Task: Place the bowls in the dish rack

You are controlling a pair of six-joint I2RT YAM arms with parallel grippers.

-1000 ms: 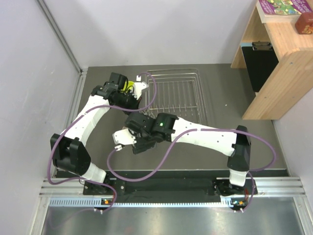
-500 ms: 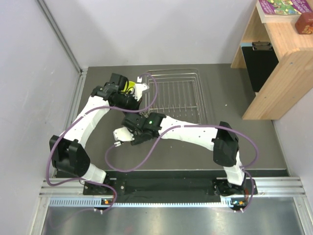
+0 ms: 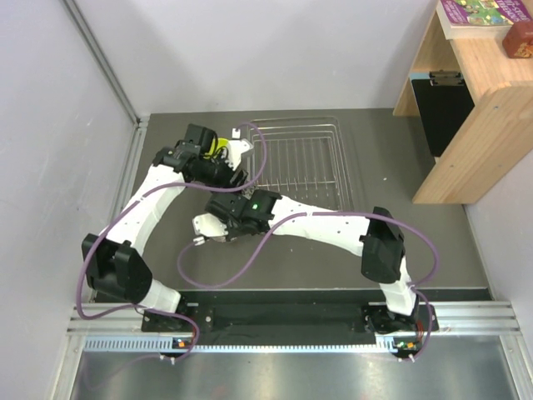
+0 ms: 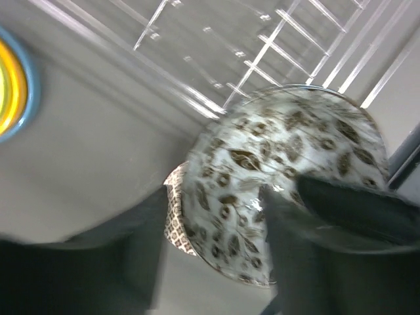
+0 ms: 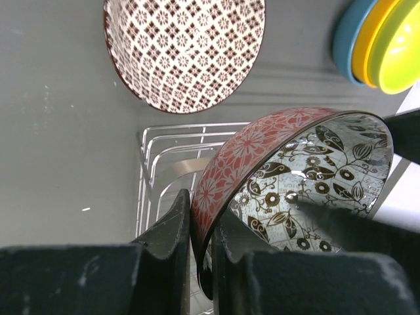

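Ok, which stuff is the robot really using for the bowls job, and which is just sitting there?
For the job: leaf-patterned bowl, diamond-patterned bowl, stack of blue, orange and lime bowls, dish rack.
Just lying about: wooden shelf, purple book, red box.

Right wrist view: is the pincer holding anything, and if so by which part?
Yes. The right pincer is shut on the red-flowered bowl, pinching its rim: one finger on the red outside, the other on the leaf-patterned inside.
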